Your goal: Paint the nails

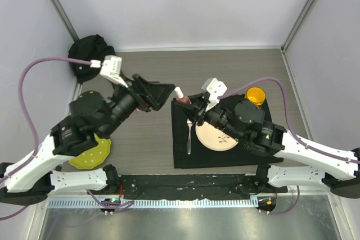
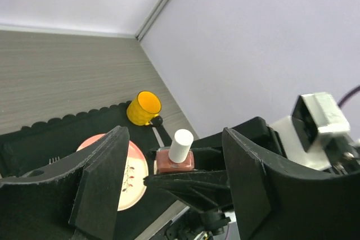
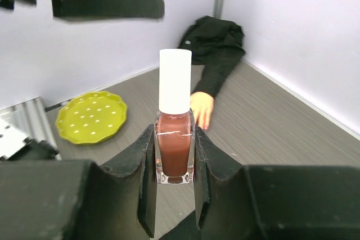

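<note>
A small bottle of brown-red polish (image 3: 175, 147) with a white cap (image 3: 175, 81) stands upright between my right gripper's (image 3: 174, 139) fingers, which are shut on its glass body, above the table. It also shows in the top view (image 1: 181, 98) and the left wrist view (image 2: 175, 160). My left gripper (image 2: 175, 139) is open, with its jaws wide on either side of the cap and not touching it; in the top view (image 1: 169, 93) it sits just left of the cap. The pale mannequin hand (image 3: 201, 108) with its black sleeve (image 3: 216, 54) lies on the table beyond the bottle. Its nails are blurred.
A black mat (image 1: 183, 155) holds a pink-rimmed plate (image 1: 216, 137), a fork (image 1: 189, 136) and a yellow cup (image 1: 255, 96). A yellow-green dotted plate (image 1: 90, 154) lies at the left front. The sleeve's bundle (image 1: 89, 54) fills the back left corner. Walls close in on three sides.
</note>
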